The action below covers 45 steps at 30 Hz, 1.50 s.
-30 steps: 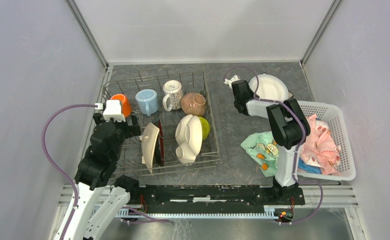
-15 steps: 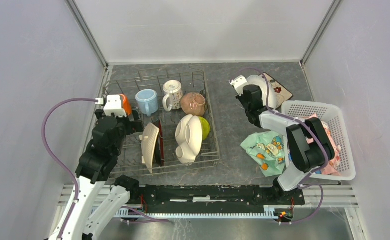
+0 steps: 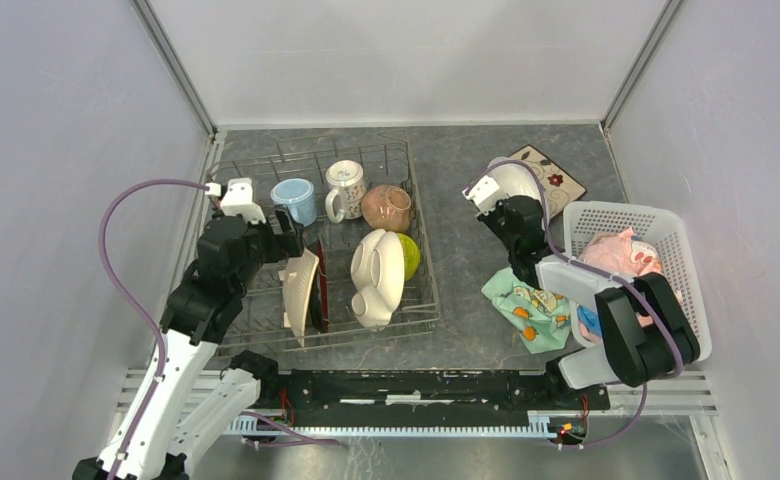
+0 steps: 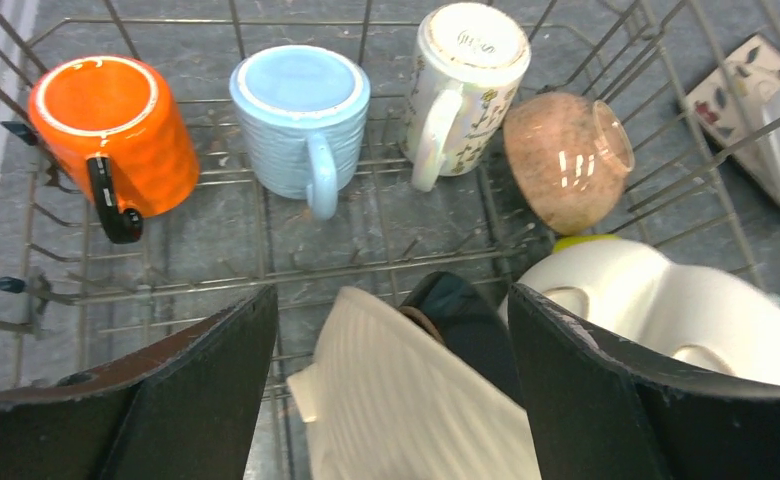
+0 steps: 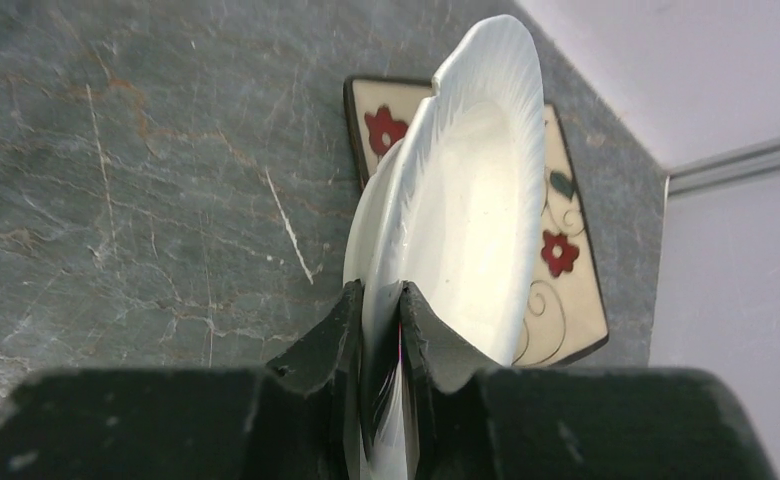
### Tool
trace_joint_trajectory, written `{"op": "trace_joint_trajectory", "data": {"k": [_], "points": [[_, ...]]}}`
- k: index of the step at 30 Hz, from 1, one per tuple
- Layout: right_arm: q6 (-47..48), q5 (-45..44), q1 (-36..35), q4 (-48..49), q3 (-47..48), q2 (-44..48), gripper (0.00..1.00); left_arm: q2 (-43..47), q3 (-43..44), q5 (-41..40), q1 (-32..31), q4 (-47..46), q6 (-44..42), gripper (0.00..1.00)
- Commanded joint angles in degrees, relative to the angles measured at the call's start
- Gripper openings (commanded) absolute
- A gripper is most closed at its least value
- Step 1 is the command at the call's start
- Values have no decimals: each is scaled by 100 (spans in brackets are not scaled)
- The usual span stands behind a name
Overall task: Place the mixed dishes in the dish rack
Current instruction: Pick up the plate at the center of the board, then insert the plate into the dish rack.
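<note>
Right gripper (image 5: pixel 381 318) is clamped down narrow on the rim of the white plate (image 5: pixel 466 200), holding it on edge at about 1 o'clock on the table, over the square floral plate (image 5: pixel 570 250). I can't tell whether the lower rim touches that plate. Left gripper (image 4: pixel 391 300) is spread wide with nothing in it, hanging over the ribbed cream plate (image 4: pixel 396 400) and the dark plate (image 4: pixel 461 320) racked beside it. The dish rack (image 3: pixel 256 330) sits at 10 o'clock. Its back row has the orange mug (image 4: pixel 111 135), light-blue mug (image 4: pixel 301 110), patterned white mug (image 4: pixel 461 80) and speckled tan bowl (image 4: pixel 566 155), with the cream three-section plate (image 4: pixel 666 310) and lime-green bowl (image 3: pixel 409 255) on the 3 o'clock side. I judge the step to be carry and slot. Raise the plate straight up first so it doesn't drag the floral plate, then keep it vertical and travel toward 9 o'clock above the rack's side wire. The likely free slot is the gap between the dark plate and the three-section plate, so line the plate up parallel to those two before descending. A pinch on a thin rim lets the plate swing — go slow with no wrist flicks. The left arm is parked over that zone, so keep the two apart. Release only once the lower edge seats between tines.
</note>
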<state>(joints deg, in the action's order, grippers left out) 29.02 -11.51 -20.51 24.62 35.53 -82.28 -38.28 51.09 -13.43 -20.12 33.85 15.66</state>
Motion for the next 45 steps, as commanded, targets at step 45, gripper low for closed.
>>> {"op": "trace_joint_trajectory", "data": {"k": [45], "points": [[5489, 915, -4079, -276, 2131, 2080, 0, -1838, 2678, 2347, -27, -1145, 2836, 81]]}}
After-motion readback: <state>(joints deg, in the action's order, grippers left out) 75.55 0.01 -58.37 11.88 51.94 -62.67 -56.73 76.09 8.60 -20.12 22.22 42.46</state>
